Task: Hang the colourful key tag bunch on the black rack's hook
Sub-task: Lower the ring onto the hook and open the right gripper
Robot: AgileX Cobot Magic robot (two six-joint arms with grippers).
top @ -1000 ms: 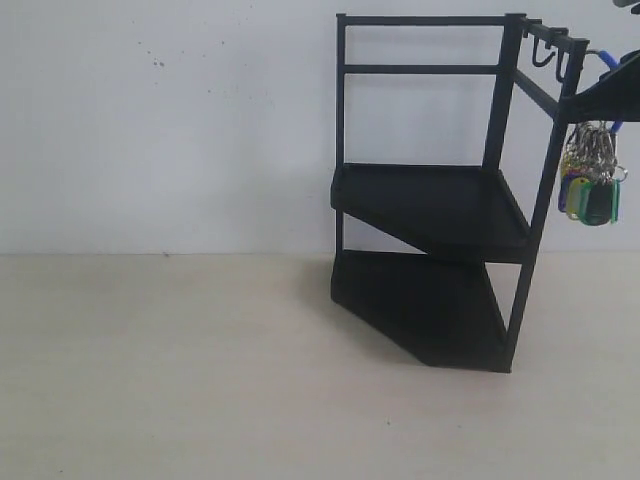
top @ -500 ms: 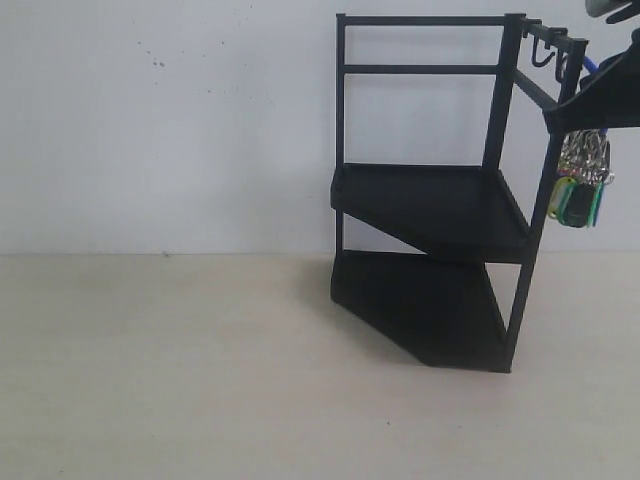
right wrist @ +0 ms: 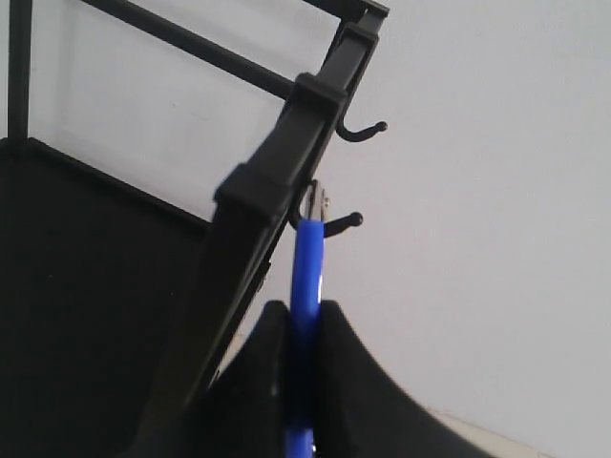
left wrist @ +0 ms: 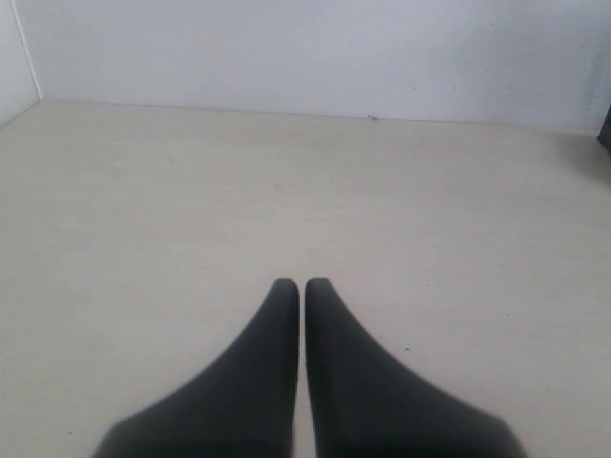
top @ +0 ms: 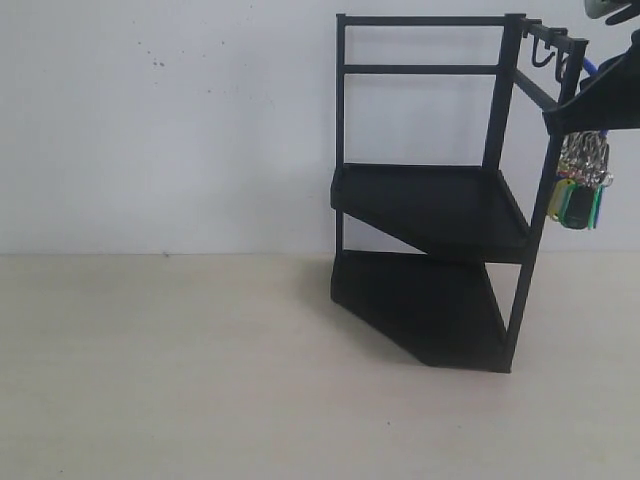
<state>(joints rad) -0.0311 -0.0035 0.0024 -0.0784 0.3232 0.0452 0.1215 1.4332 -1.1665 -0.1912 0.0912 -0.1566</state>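
The black rack stands on the table at the right, with small hooks along its top side rail. My right gripper is at the rack's upper right corner, shut on the blue loop of the colourful key tag bunch, which dangles below it beside the rack's post. In the right wrist view the loop's tip reaches the nearer hook; a farther hook sits beyond. My left gripper is shut and empty above the bare table.
A white wall stands behind the rack. The pale tabletop stretches left of the rack. The rack's two black shelves lie left of my right gripper.
My right gripper has moved slightly left with the key tags, bringing the blue loop closer to the rack's hooks. The tags have swung in beside the post.
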